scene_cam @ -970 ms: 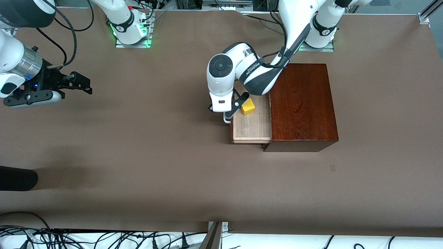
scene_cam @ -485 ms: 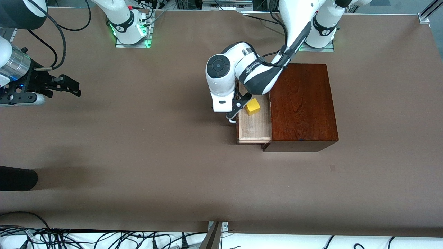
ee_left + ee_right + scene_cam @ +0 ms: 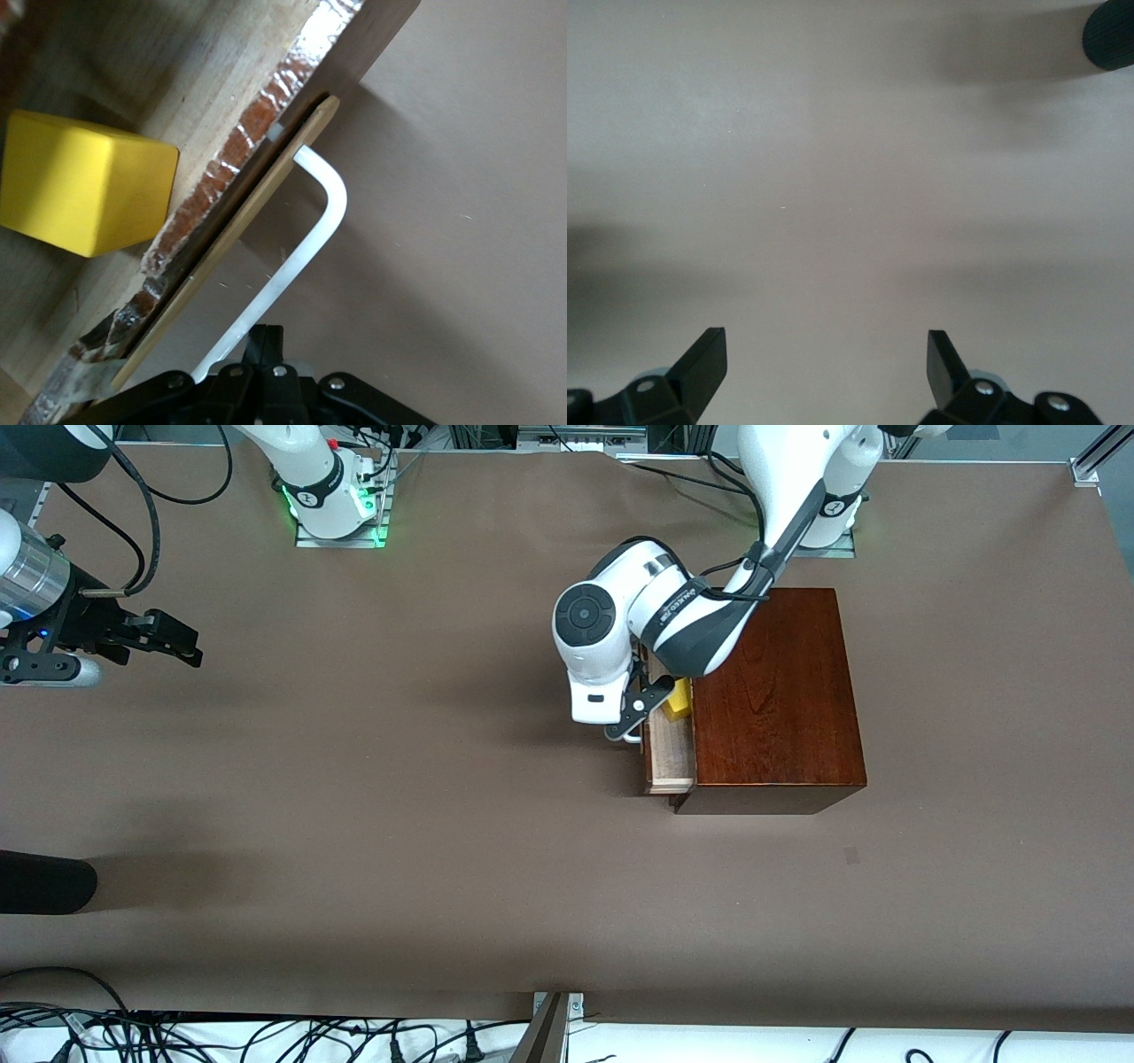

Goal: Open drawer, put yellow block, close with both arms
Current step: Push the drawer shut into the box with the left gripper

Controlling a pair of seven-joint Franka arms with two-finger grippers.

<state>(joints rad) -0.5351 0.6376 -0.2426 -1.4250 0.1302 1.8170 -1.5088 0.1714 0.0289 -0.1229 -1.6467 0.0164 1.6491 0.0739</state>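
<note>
The dark reddish-brown box [image 3: 775,691] stands toward the left arm's end of the table. Its drawer [image 3: 671,755] sticks out only a little, showing a narrow strip of pale wood. The yellow block [image 3: 679,698] lies in the drawer, half under the box's edge; the left wrist view shows it [image 3: 84,195] on the pale floor. My left gripper [image 3: 631,722] is shut and empty, fingers together [image 3: 270,335] beside the white handle [image 3: 310,239], right at the drawer front. My right gripper [image 3: 182,642] is open and empty [image 3: 824,350] over bare table at the right arm's end.
A black rounded object [image 3: 44,881] pokes in at the right arm's end of the table, nearer the front camera; it also shows in the right wrist view [image 3: 1109,35]. Cables [image 3: 266,1036] lie along the table's near edge.
The drawer has slid most of the way into the box, with my left gripper moving along at its front. The block went in with it. My right gripper drew back slightly toward its end.
</note>
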